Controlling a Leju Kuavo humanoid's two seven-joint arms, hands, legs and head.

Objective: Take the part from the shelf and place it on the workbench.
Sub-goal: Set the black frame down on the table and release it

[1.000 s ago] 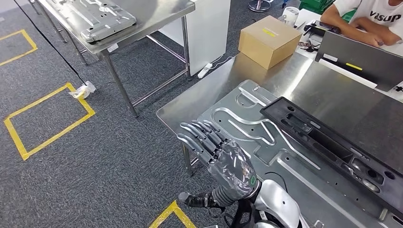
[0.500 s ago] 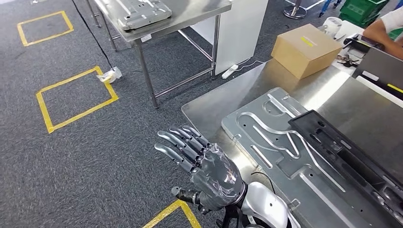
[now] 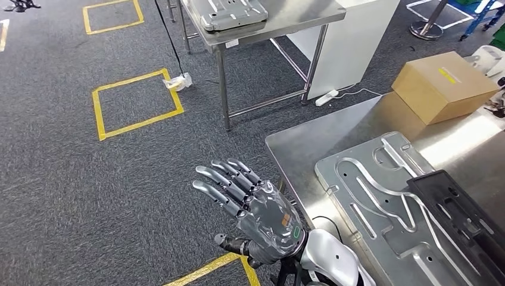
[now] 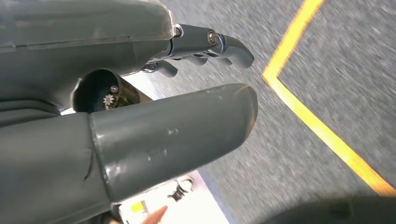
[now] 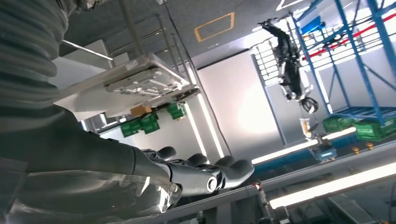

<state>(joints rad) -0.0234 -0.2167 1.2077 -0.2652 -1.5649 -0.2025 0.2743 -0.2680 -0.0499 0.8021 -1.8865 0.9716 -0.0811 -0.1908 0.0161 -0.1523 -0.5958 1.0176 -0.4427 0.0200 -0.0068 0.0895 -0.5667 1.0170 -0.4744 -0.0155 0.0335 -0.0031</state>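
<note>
Swinging left, the head camera now leaves the workbench [image 3: 298,149] at the right, its metal panel [image 3: 381,196] and black part [image 3: 458,208] cut off by the frame edge. Both the left hand [image 3: 250,208] and right hand [image 5: 187,177] are spread and hold nothing, so placing looks done and withdrawal remains.

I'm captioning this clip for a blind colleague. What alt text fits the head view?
A robot hand with spread fingers hovers empty over grey carpet beside a steel workbench. The bench holds a stamped metal panel, a black plastic part and a cardboard box. Yellow tape squares mark the floor.
</note>
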